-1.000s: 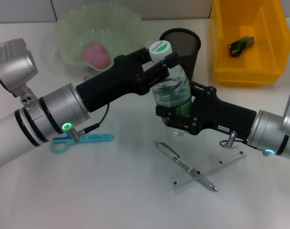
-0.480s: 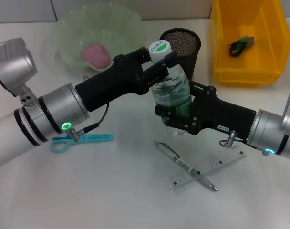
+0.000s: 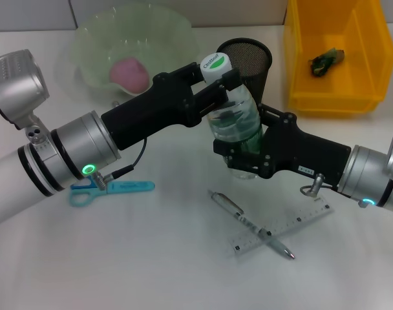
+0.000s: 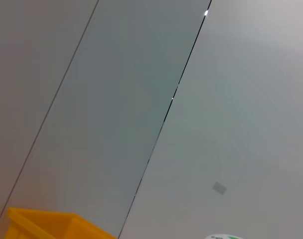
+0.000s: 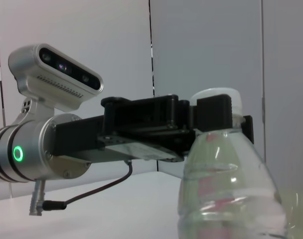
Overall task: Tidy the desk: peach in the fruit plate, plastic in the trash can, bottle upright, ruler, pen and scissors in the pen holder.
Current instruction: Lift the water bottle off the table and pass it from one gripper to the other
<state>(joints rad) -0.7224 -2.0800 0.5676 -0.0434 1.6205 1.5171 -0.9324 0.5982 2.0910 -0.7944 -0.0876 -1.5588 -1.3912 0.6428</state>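
Two grippers: both at the bottle (image 3: 234, 116)
Bottle: clear, ribbed, white cap, nearly upright, just in front of pen holder (image 3: 248, 61)
Left gripper (image 3: 223, 82): squeezes its neck
Right gripper (image 3: 243, 155): open around its bottom part

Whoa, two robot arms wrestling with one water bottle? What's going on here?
The left arm is holding a water bottle nearly upright over the desk. The left claw grips it near the white cap, and the right claw is open around its lower body. A peach already sits in the fruit plate, and a scrap lies in the yellow bin. The scissors, pen and ruler lie on the desk, outside the mesh pen holder.
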